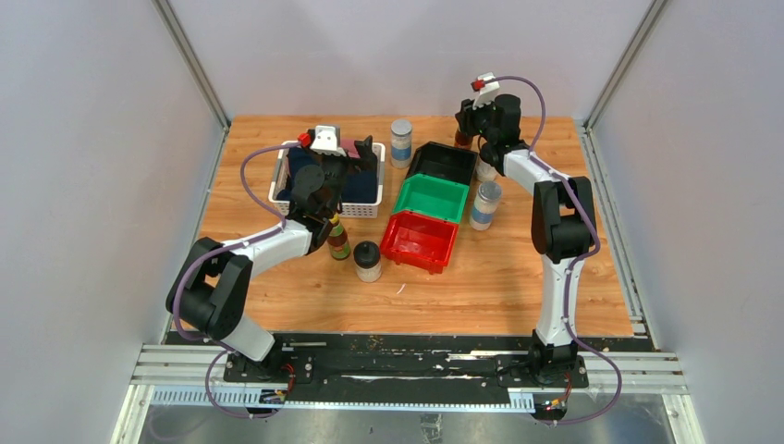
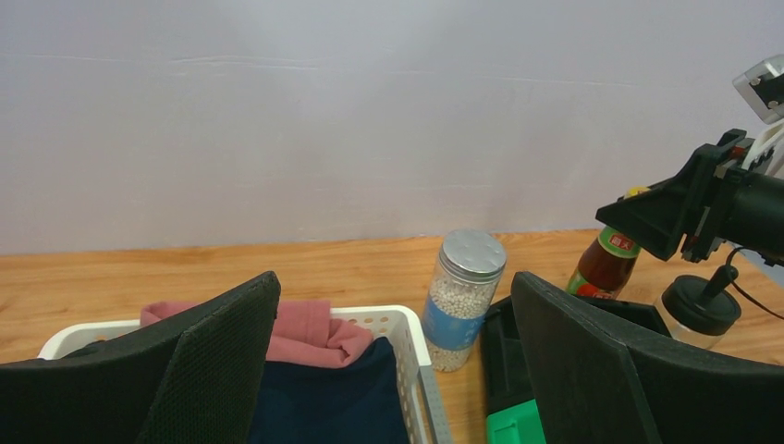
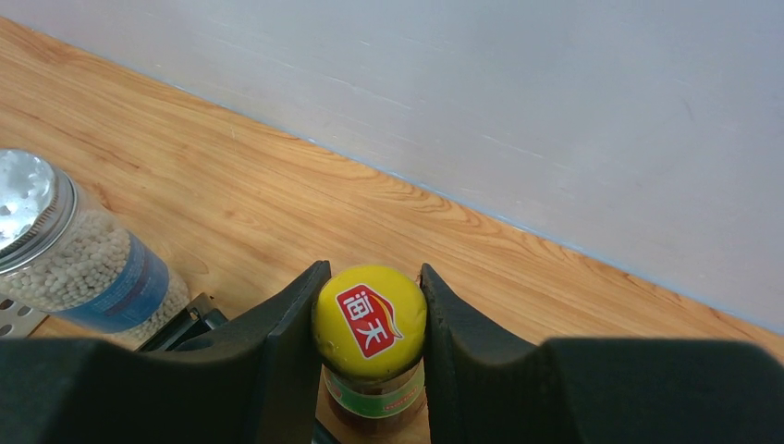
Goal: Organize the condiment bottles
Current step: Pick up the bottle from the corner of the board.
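right wrist: right gripper (image 3: 370, 294) tight around yellow-capped sauce bottle (image 3: 370, 326), left gripper (image 2: 393, 289) wide apart

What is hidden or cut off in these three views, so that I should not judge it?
- Top view: the left arm hides part of the near sauce bottle.
- Top view: the right arm hides most of a pale jar.
- Right wrist view: the bottom edge cuts off the held sauce bottle at its base; lifted or standing, unclear.
- Left wrist view: fingers of the left hand cover much of the white basket.
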`<state>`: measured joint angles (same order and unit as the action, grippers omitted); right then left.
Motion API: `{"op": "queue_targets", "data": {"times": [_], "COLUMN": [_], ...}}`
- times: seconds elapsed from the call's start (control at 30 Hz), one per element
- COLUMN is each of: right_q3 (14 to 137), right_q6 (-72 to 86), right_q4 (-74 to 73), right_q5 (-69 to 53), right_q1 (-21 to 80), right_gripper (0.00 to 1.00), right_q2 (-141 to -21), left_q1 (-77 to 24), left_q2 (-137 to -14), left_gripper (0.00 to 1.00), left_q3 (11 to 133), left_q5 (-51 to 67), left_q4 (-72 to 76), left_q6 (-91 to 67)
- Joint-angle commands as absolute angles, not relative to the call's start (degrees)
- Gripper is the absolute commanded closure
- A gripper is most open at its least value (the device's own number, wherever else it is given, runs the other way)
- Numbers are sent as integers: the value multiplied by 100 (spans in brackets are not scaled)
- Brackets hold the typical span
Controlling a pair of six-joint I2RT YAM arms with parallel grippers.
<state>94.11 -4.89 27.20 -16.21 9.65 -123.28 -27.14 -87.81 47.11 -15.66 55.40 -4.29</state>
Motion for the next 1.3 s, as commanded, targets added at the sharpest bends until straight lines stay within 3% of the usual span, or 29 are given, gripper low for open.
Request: {"op": "queue_targets", "data": {"times": [0.0, 1.27], "right_q3": [9610, 10293], "right_q6": [-719, -457], "right_q4": [2897, 2989], "right_q5": [-1477, -1616], "right_q1": [967, 967], "right_gripper": [100, 100], "right_q2": [-12156, -11780], "left_q1": [-2684, -2681], "left_q2": [-8629, -8667], "left_gripper": [0, 0], "left_q3": [4631, 4772], "left_q5": [-1666, -1637], "left_q4": [5722, 5591], "left_q6": [-450, -439]}}
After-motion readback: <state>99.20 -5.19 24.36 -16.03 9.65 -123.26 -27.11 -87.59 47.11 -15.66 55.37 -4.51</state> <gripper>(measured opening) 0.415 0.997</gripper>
